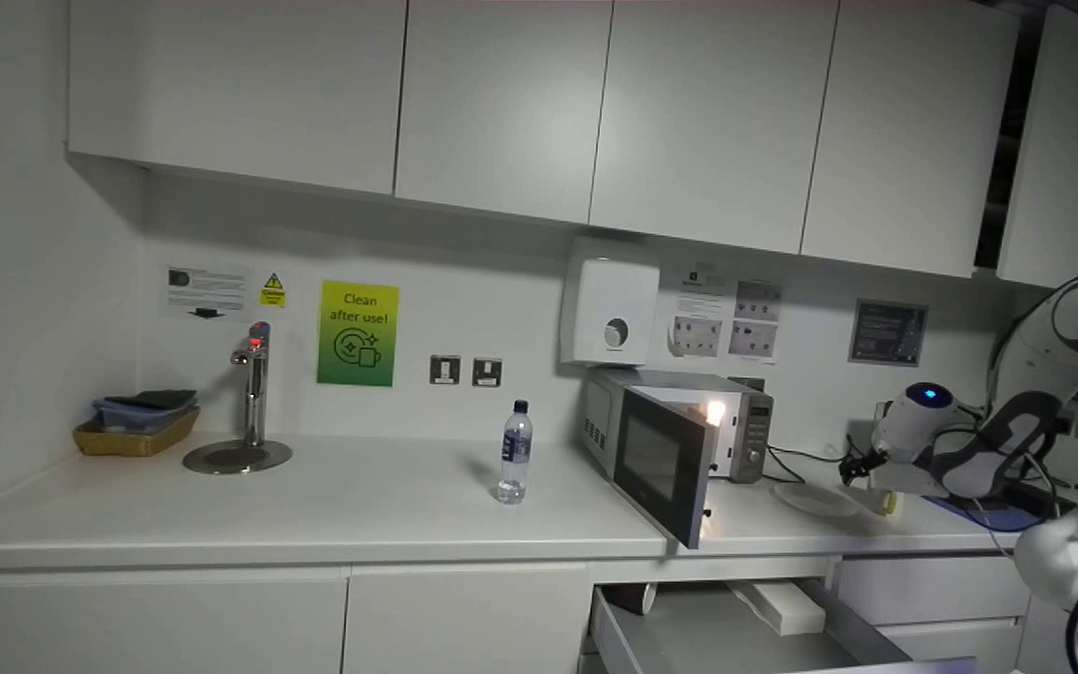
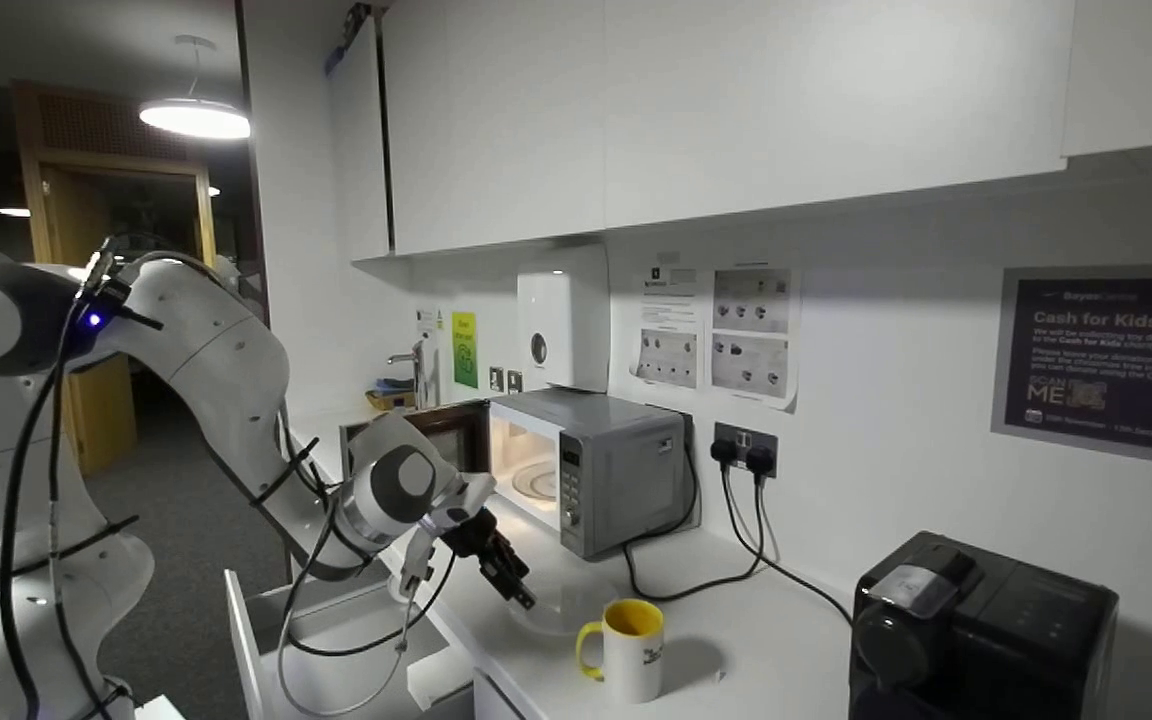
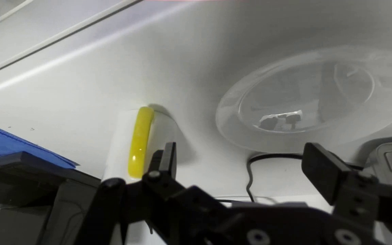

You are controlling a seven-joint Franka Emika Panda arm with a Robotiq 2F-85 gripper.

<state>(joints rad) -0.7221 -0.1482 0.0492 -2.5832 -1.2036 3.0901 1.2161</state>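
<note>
Mug [image 2: 631,662] most exposed to a sideways knock

White-bodied mug is seen upright on the counter [image 2: 776,660], lower centre of an exterior view. Gripper [image 3: 240,161] is set low in the wrist frame, its fingers [image 3: 168,161] spread wide; nothing is held. In that frame the yellow handle [image 3: 141,143] is placed left of centre, outside the gap, with the nearer finger shown close by it. A space is left between fingertips [image 2: 523,598] and mug in an exterior view, so touching is judged unlikely.

Main hazard: misalignment. If the arm [image 2: 216,385] is brought in on this line, the handle could be caught by the outside of that finger and the mug shoved or tipped.

Also noted: pale plate [image 3: 230,110], right of centre in the wrist frame, could be scraped or slid by a low approach; its glossy face would offer little friction. Power cord [image 3: 249,173], beyond the gap, could be pinched if reach is overdone; depth cannot be told. Microwave door [image 1: 661,459], swung out right of centre in an exterior view, could be bumped by a wide sweep. Black cable loop [image 2: 366,653], lower left of an exterior view, might be snagged on the pulled-out drawer [image 1: 689,638].
</note>
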